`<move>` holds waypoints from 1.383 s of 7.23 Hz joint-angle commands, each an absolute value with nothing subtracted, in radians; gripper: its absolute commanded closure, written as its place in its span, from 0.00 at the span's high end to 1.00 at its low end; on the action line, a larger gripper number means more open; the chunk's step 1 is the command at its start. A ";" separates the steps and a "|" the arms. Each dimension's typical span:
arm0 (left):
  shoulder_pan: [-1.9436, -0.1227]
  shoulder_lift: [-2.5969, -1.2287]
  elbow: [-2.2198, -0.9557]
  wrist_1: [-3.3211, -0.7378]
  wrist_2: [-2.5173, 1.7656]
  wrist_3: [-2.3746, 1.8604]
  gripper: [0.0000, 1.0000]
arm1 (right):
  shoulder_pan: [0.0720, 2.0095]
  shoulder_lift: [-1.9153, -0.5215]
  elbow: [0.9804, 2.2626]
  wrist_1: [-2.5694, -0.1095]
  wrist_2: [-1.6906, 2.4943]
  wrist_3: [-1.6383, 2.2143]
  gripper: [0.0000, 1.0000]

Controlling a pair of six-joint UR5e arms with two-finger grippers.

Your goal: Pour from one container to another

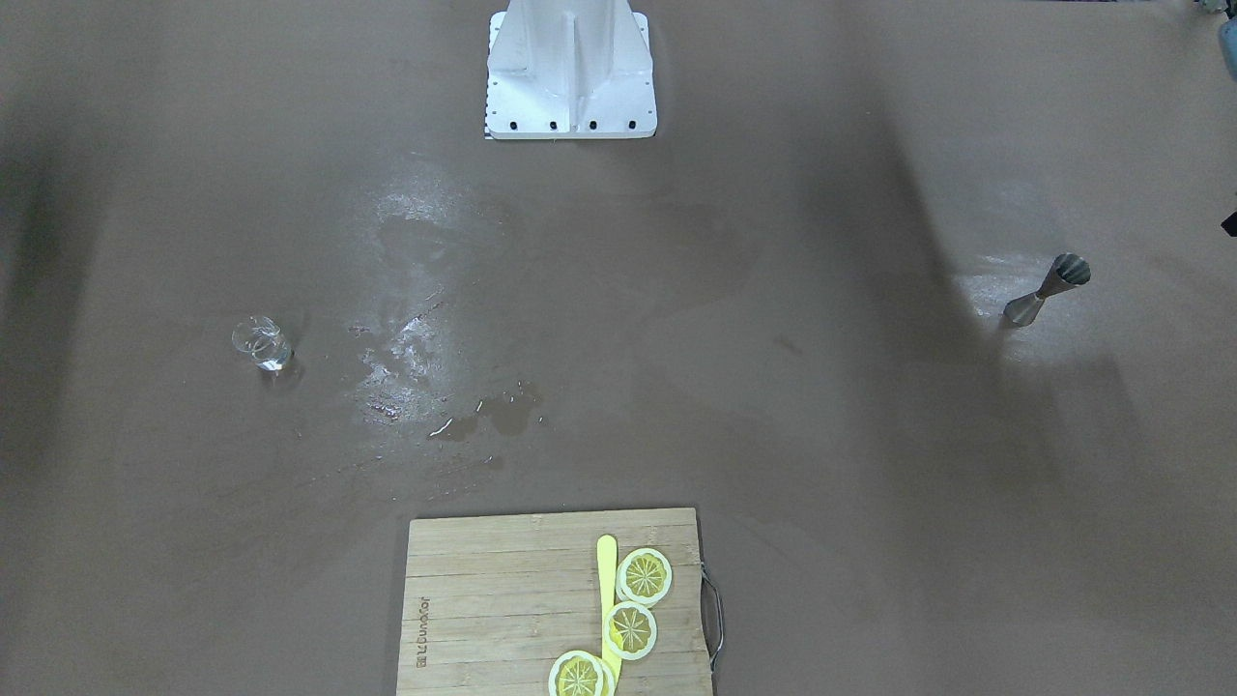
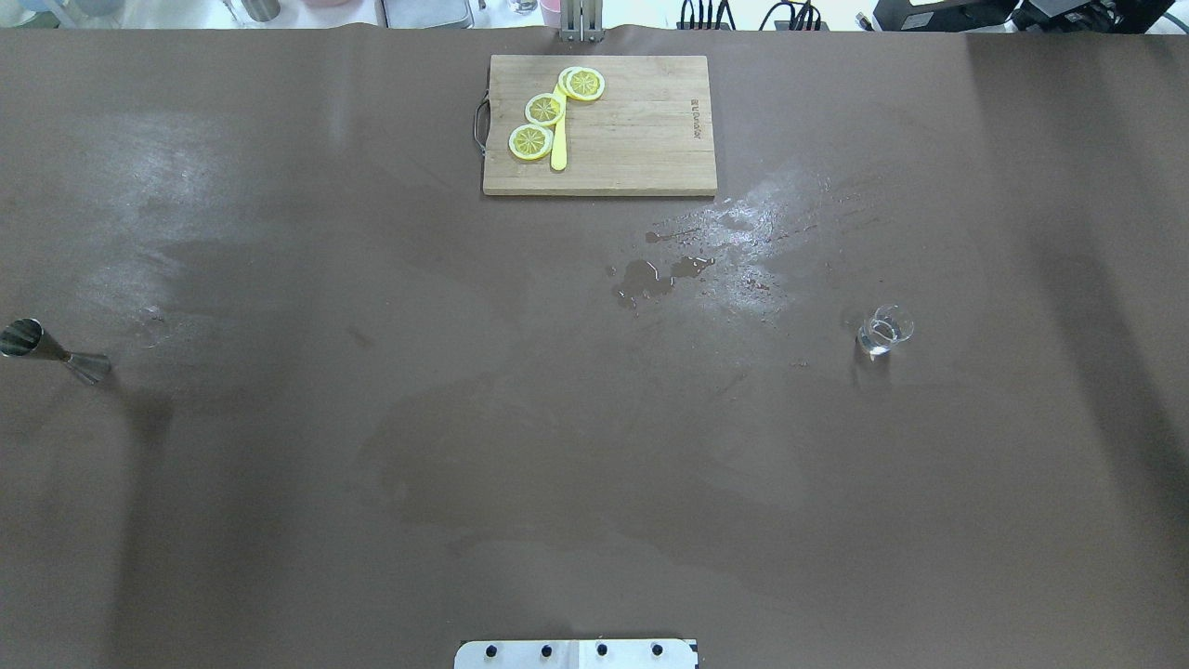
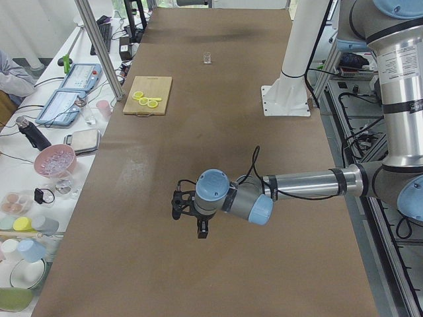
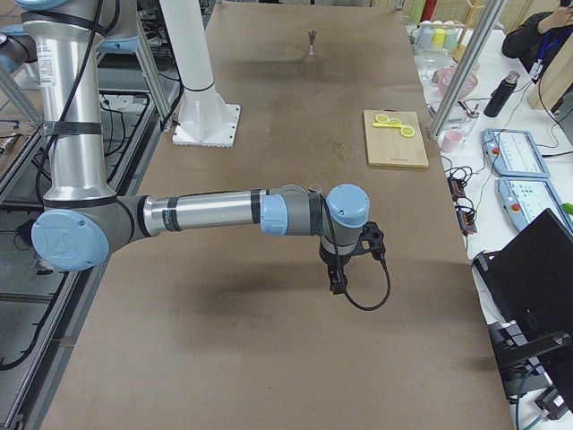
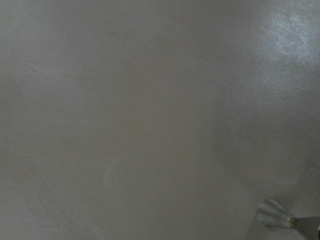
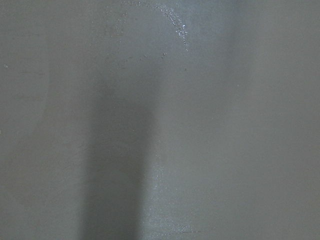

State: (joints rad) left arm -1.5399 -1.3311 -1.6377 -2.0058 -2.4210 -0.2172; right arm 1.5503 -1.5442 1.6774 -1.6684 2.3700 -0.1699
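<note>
Standing well apart on the table (image 2: 557,465) — jigger (image 2: 46,346) far left, glass (image 2: 884,331) right — either could topple under an off-centre grasp; whether the left hand (image 3: 180,203) or right hand (image 4: 369,242) is clenched cannot be told.

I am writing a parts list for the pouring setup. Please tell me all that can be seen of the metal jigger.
The jigger is silvery metal, hourglass-shaped: two cones joined at a narrow waist. It seems to stand upright on the smaller cone, the wider mouth upward. It stands alone far on the robot's left side of the brown table; only the table touches it. Whether it holds liquid cannot be told.
</note>
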 commanded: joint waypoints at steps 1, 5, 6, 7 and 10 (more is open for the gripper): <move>-1.589 -1.301 -1.612 -1.942 -2.431 0.024 0.99 | 1.551 -1.545 1.675 -1.669 2.370 -0.166 1.00; -1.580 -1.318 -1.618 -1.924 -2.531 0.106 0.99 | 1.551 -1.546 1.675 -1.669 2.372 -0.164 1.00; -1.571 -1.322 -1.634 -1.884 -2.533 0.106 0.99 | 1.551 -1.546 1.675 -1.669 2.372 -0.164 1.00; -1.569 -1.322 -1.679 -1.793 -2.528 0.104 0.99 | 1.551 -1.546 1.675 -1.669 2.372 -0.169 1.00; -1.569 -1.316 -1.788 -1.666 -2.447 0.106 0.99 | 1.551 -1.546 1.672 -1.669 2.375 -0.173 1.00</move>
State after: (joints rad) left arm -1.5690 -1.3211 -1.7518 -1.6898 -2.4815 0.1056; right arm 1.5508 -1.5463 1.6734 -1.6690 2.3723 -0.1729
